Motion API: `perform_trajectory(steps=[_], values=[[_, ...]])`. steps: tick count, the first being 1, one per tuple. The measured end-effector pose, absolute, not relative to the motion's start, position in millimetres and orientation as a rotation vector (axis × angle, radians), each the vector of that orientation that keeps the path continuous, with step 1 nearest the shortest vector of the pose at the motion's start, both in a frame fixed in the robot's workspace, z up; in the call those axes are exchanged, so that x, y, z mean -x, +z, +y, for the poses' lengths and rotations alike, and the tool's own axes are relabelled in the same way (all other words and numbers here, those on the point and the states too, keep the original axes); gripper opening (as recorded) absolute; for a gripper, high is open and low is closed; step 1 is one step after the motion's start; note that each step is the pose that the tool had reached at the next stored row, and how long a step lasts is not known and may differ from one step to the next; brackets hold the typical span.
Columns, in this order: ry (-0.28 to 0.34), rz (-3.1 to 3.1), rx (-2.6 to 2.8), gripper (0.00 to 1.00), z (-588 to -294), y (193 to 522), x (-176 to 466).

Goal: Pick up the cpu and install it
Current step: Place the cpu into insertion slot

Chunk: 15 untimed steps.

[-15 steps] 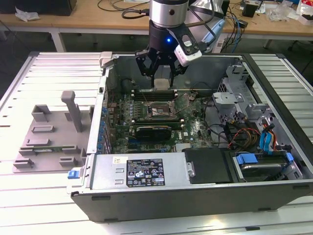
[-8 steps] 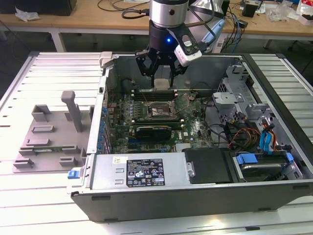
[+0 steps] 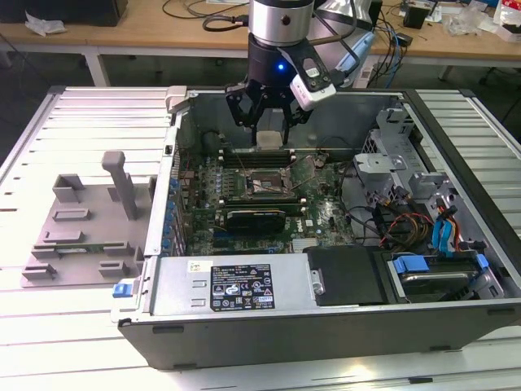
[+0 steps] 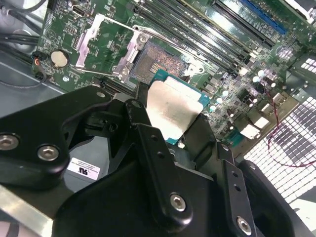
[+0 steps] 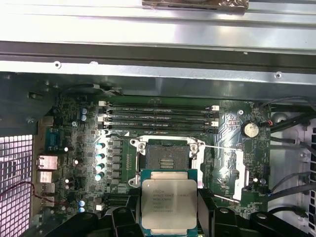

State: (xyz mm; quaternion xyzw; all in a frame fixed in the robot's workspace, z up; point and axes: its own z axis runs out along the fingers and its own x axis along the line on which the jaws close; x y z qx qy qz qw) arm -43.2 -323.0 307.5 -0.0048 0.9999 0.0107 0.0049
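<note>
At the exterior view's left, a grey plastic tray (image 3: 81, 224) lies on the slatted surface (image 3: 49, 342). The open computer case (image 3: 326, 326) takes up the middle, with its green board (image 3: 326, 216) facing up. In the upper middle of that frame the claw (image 3: 267, 129) hangs inside the case, clenched on the cpu (image 3: 266, 140). In the second wrist view the black fingers (image 4: 148, 143) press two opposite edges of the chip, silvery plate toward the camera. In the first wrist view it sits between the fingertips, just beside the open socket (image 5: 167, 157), not seated in it. At the exterior view's right are drive bays with blue tabs (image 3: 444, 236)
</note>
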Motion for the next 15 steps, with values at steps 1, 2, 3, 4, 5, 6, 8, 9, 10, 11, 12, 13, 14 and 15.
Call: perform_trajectory(steps=[1,2,3,4,5,6,8,9,10,11,12,13,14,15], values=[[0.033,3.131,-0.055,0.54,-323.0,307.5,43.2],[0.033,3.130,-0.083,0.54,-323.0,307.5,43.2],[0.033,3.129,-0.100,0.54,-323.0,307.5,43.2],[0.033,3.129,-0.115,0.54,-323.0,307.5,43.2],[0.033,3.128,-0.136,0.54,-323.0,307.5,43.2],[0.033,3.127,-0.152,0.54,-323.0,307.5,43.2],[0.032,3.123,-0.212,0.54,-323.0,307.5,43.2],[0.032,3.121,-0.240,0.54,-323.0,307.5,43.2],[0.032,3.118,-0.268,0.54,-323.0,307.5,43.2],[0.032,3.116,-0.288,0.54,-323.0,307.5,43.2],[0.032,3.115,-0.301,0.54,-323.0,307.5,43.2],[0.032,3.114,-0.312,0.54,-323.0,307.5,43.2],[0.032,3.112,-0.328,0.54,-323.0,307.4,43.2],[0.032,3.110,-0.342,0.54,-323.0,307.4,43.2]])
